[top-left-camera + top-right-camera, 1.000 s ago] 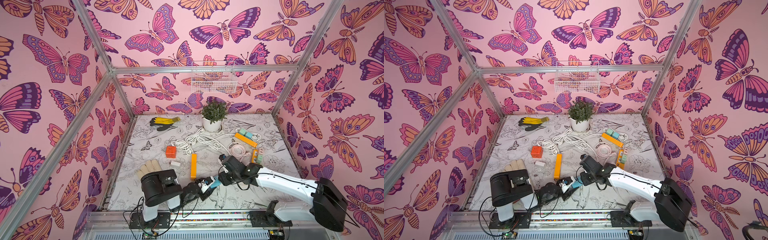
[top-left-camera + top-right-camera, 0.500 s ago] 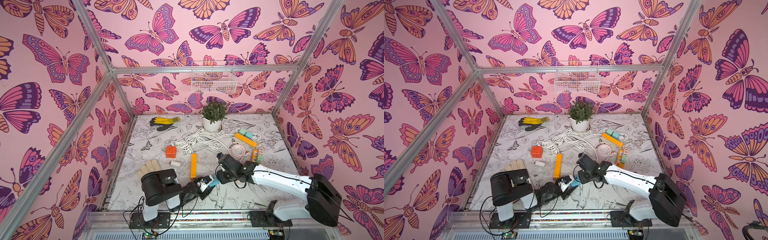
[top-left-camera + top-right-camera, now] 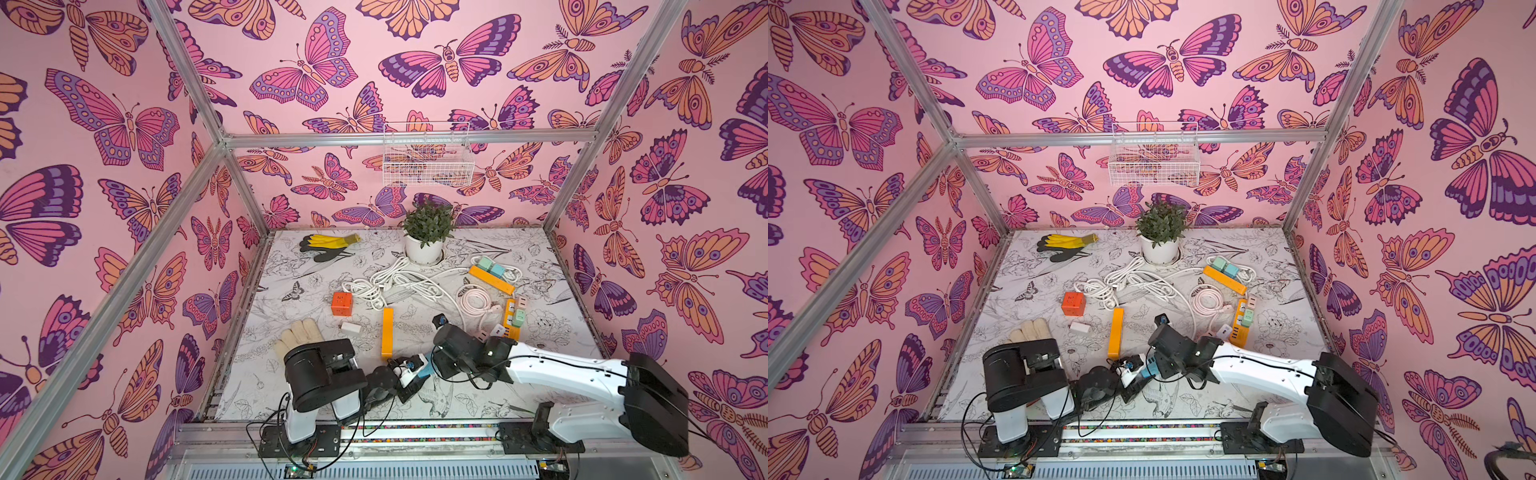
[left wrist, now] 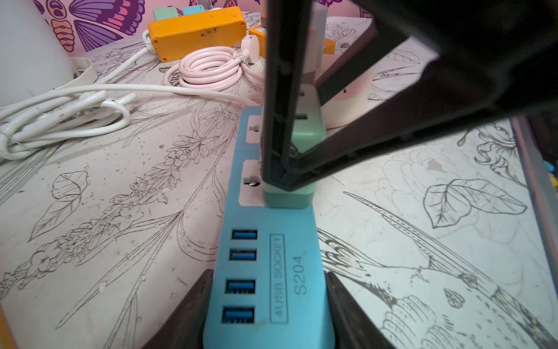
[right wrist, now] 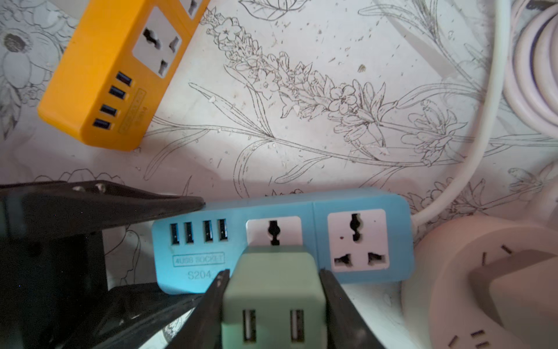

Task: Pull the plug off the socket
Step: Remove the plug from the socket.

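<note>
Pink butterfly walls [image 3: 124, 124] box in a table [image 3: 540, 399] covered with line-drawn flowers. From the front left corner the left arm [image 3: 320, 374] lies folded low. Its left gripper [image 4: 268, 317] reaches sideways along the front edge, fingers clamped on the USB end of the blue socket [image 4: 268, 272]. The right arm [image 3: 561, 370] stretches from the front right corner toward the middle, wrist bent down. The right gripper [image 5: 274, 302] pinches the green plug [image 5: 271, 272] by two opposite sides. That plug stands in the outlet next to the USB ports, near the middle of the front edge. Whether its pins are fully in, the fingers hide.

One socket, with two outlets and four USB ports; one gripped plug, with two ports. Three orange strips [image 3: 386, 332] lie between the middle and the right edge. Left of centre sit one orange cube [image 3: 341, 303] and one white adapter [image 3: 350, 328]. One white cable bundle [image 3: 390, 282] and one pink coil [image 3: 478, 301] lie mid-table, one plant [image 3: 428, 237] at the back edge. One beige glove [image 3: 299, 334] lies by the left arm, and one wire basket [image 3: 428, 158] hangs on the back wall.

Against a second ago, the right wrist has slid slightly toward the left edge. Both grips are unchanged, and the plug still sits in its outlet.
</note>
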Robot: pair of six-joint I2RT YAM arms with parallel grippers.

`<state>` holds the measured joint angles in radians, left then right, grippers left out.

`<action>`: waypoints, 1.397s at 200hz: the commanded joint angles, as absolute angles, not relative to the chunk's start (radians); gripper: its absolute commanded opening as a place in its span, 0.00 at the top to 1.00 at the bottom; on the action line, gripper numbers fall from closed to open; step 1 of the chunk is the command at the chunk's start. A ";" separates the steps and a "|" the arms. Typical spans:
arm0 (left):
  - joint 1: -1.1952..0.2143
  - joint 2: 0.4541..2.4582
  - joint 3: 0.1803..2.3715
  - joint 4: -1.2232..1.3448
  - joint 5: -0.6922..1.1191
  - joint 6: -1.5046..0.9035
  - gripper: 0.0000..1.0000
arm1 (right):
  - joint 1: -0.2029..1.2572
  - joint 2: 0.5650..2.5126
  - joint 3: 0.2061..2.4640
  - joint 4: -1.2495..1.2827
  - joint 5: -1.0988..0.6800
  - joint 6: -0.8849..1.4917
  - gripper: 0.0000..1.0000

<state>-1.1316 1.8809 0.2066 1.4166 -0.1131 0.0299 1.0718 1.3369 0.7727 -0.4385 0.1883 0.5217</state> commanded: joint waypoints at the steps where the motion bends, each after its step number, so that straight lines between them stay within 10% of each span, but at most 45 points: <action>1: -1.129 1.896 0.210 1.408 -0.115 0.015 0.48 | 0.998 1.315 0.873 -0.431 0.096 0.518 0.76; 118: -1.128 1.900 0.213 1.409 -0.109 0.016 0.48 | 1.147 1.247 0.771 -0.304 0.181 0.576 0.78; 221: -1.128 1.905 0.216 1.414 -0.106 0.017 0.47 | 0.988 1.022 0.578 -0.310 0.025 0.569 0.78; 279: -1.126 1.906 0.216 1.412 -0.115 0.009 0.47 | 1.093 1.218 0.884 -0.454 0.190 0.506 0.78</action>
<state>-1.1378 1.8843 0.2134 1.4414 -0.0853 0.0326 1.0763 1.1969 0.6930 -0.4217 0.1783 0.5159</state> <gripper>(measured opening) 0.548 0.473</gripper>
